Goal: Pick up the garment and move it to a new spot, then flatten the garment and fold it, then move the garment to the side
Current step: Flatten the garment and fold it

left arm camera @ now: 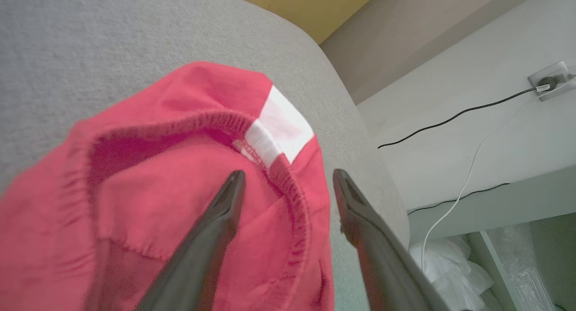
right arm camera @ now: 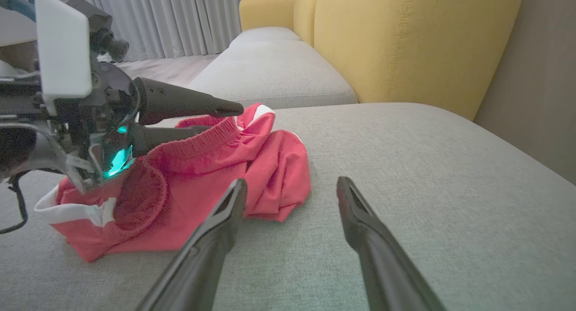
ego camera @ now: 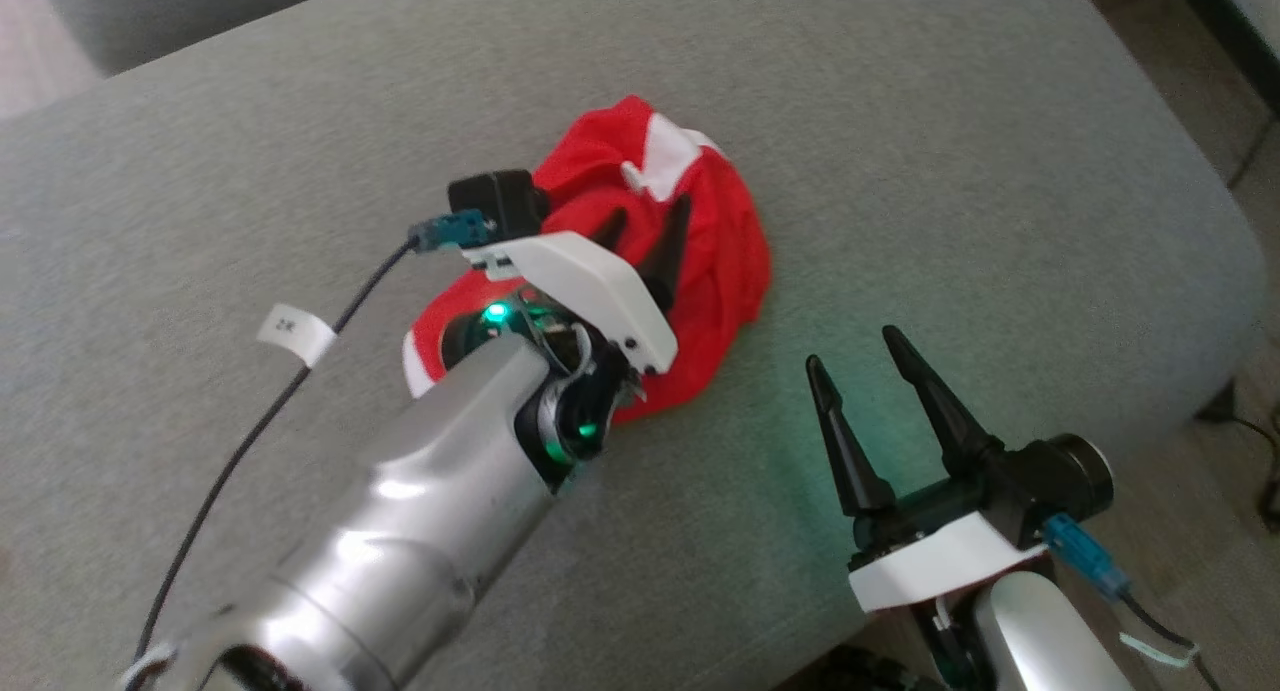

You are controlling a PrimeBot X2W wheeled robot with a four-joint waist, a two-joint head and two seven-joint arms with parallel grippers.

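Left claw [ego camera: 650, 221], jaws spread, poised over the crumpled red garment [ego camera: 725, 271] near the middle of the grey sofa cushion [ego camera: 950, 121]. Right claw [ego camera: 852, 351] open, apart, toward the near edge. Grip is best closed deep on the elastic waistband [left arm camera: 216, 118].

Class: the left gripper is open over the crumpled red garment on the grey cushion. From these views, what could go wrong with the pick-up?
1. The garment is bunched in layers. The open left gripper may pinch only one fold, so it could lift twisted and be harder to flatten.
2. The black cable trails from the left wrist and might snag.
3. The open right gripper sits close by, so the arms could clash.
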